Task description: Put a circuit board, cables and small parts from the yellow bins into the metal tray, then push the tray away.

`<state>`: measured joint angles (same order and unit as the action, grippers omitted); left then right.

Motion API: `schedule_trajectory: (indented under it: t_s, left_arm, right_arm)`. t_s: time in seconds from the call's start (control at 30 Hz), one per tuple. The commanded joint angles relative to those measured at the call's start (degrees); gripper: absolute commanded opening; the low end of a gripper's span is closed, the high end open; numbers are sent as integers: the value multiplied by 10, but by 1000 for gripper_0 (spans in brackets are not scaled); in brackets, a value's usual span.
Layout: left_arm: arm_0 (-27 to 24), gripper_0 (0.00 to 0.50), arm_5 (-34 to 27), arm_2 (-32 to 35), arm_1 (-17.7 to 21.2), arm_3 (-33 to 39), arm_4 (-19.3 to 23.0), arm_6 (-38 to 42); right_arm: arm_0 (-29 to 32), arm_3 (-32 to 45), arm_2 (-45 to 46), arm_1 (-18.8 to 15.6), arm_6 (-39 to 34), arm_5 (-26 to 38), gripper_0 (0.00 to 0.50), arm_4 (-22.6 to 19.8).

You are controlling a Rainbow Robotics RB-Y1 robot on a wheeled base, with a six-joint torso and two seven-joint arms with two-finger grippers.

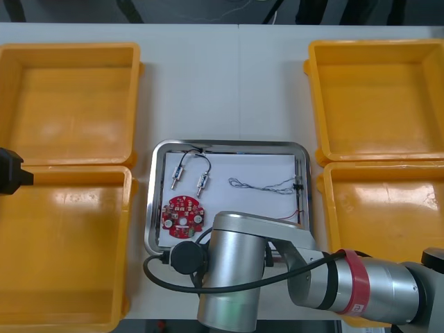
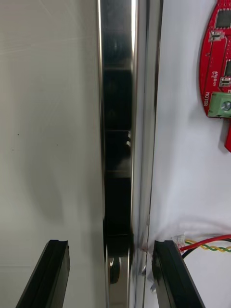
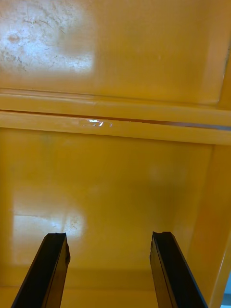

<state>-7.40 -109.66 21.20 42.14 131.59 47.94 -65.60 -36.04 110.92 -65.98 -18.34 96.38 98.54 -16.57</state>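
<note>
On the light table (image 1: 229,83), low centre, my right gripper (image 2: 110,246) straddles the metal tray (image 2: 118,72)'s lower rim, jaws spread, empty; left gripper (image 3: 109,237) idles, likewise spread.

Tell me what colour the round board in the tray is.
The circuit board is red; the front view shows it best.

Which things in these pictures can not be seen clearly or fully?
Front view: the right arm covers the metal tray's near edge.
Front view: the left arm is cut off by the picture's edge.
Front view: the small metal parts are too small to identify.
Right wrist view: the circuit board and red and yellow cable run past the edge.
Right wrist view: right gripper, jaws open astride the rim; contact unclear.
</note>
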Motion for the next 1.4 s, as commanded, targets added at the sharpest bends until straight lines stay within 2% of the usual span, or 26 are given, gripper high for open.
schedule_trajectory:
  t_s: [0.03, 0.37, 0.4, 0.43, 0.5, 0.53, 0.57, 0.6, 0.7, 0.8, 1.13, 1.4]
  left_arm:
    - [11, 500, -3, 17, 25, 18, 4, -49]
    - [11, 500, -3, 17, 25, 18, 4, -49]
    - [11, 500, -3, 17, 25, 18, 4, -49]
    - [11, 500, -3, 17, 25, 18, 4, -49]
    - [11, 500, -3, 17, 25, 18, 4, -49]
    - [11, 500, -3, 17, 25, 18, 4, -49]
    - [11, 500, -3, 17, 25, 18, 4, -49]
    - [11, 500, -3, 17, 25, 18, 4, -49]
    - [11, 500, -3, 17, 25, 18, 4, -49]
    - [11, 500, -3, 17, 25, 18, 4, -49]
    - [11, 500, -3, 17, 25, 18, 4, -49]
    - [11, 500, -3, 17, 25, 18, 4, -49]
  right_arm:
    - [8, 7, -11, 17, -14, -6, 500, 5]
    - [7, 9, -21, 8, -17, -6, 489, 24]
    - [7, 10, -21, 6, -18, -6, 451, 24]
    - [7, 11, -21, 5, -18, -6, 434, 24]
    - [7, 17, -21, 3, -19, -5, 347, 24]
    - [7, 18, -22, 2, -20, -5, 322, 25]
    - [7, 19, -25, 1, -22, -5, 236, 25]
    - [8, 21, -28, 1, -22, -5, 175, 29]
    - [7, 25, -35, 0, -25, -6, 73, 37]
    - [7, 25, -38, 0, -27, -6, 47, 42]
    - [-1, 25, -41, -9, -27, -12, 42, 43]
    - [-39, 25, -67, -28, -32, -21, 33, 43]
